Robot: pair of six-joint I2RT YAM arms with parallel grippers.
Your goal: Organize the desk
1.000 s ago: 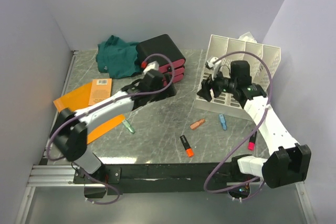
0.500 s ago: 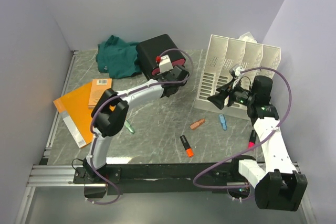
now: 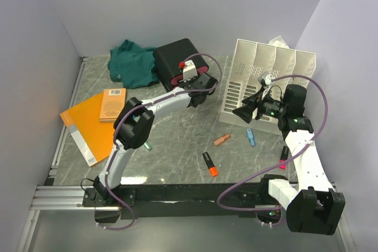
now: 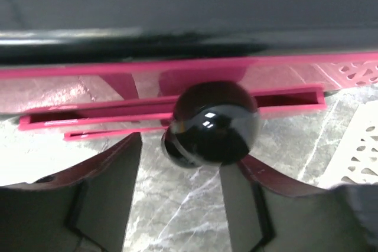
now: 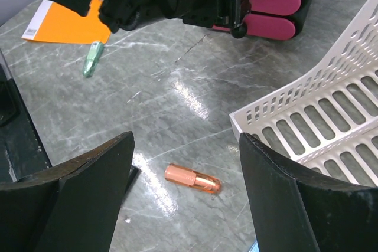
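Where both arms reach in, the desk [image 3: 177, 134] spreads beneath them: flat stone slab, grey-green marble pattern, pale veins, glossy enough to throw glare, with a black rail at the near edge.

Left gripper [image 4: 188, 157]: low over the back centre of the desk, up against the front of the black drawer box [image 3: 177, 56]. Glossy pink drawer fronts, rounded. A shiny black ball knob [image 4: 215, 123] sits between the dark fingers. Jaws parted about a knob's width, and a gap shows on one side. Cannot tell whether the other finger touches it. No firm hold visible.

Right gripper [image 5: 186, 146]: above the right part of the desk, just off the front lip of the white slotted plastic file rack [image 3: 271, 63]. Jaws spread wide, nothing between them, bare marble showing below.

Loose on the stone:
- A copper-coloured cylinder [image 5: 192, 178], smooth, lying flat under the right gripper.
- A pale green cap-like piece [image 5: 91, 58].
- An orange folder [image 3: 82, 125] at the left.
- A crumpled teal cloth [image 3: 133, 63] in the back corner beside the box.
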